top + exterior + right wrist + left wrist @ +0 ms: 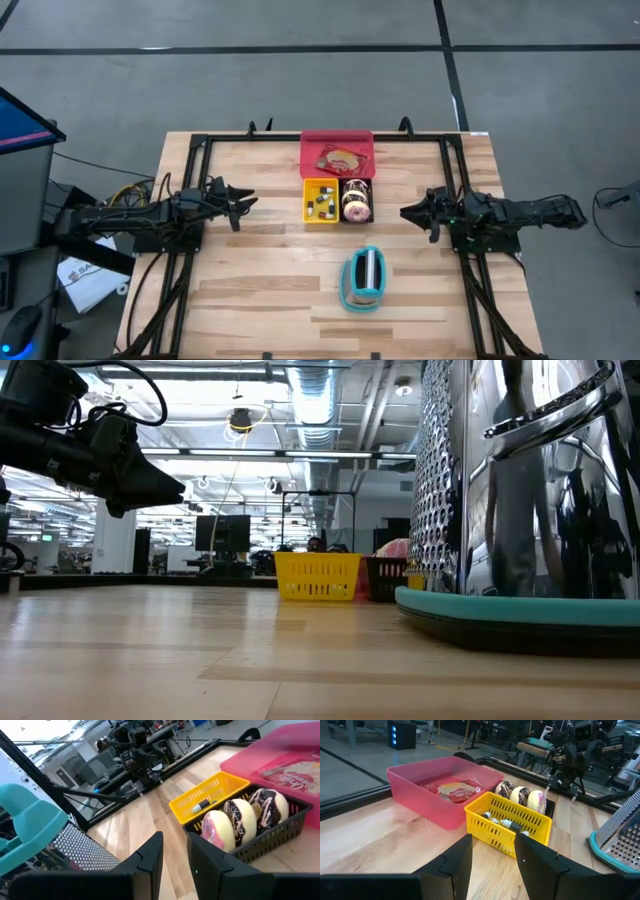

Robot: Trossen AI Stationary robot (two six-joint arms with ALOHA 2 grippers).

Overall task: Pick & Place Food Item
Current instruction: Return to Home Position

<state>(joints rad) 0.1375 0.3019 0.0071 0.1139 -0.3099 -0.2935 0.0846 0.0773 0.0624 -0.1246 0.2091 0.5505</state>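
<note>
Three containers stand at the table's far middle. A pink bin (pixel 338 153) holds a food packet (pixel 452 790). In front of it a yellow basket (pixel 320 200) holds small items, and beside that a black basket (pixel 357 200) holds three iced donuts (pixel 240 820). My left gripper (pixel 250 200) hovers left of the yellow basket, pointing at it, open and empty (pixel 492 837). My right gripper (pixel 404 212) hovers right of the black basket, pointing at it, with a narrow gap between its fingers (pixel 175 837) and nothing in it.
A metal grater with a teal handle and base (pixel 363 278) stands on the near middle of the table, in front of the baskets. A black frame (pixel 200 140) runs around the tabletop's edges. Bare wood lies between each gripper and the baskets.
</note>
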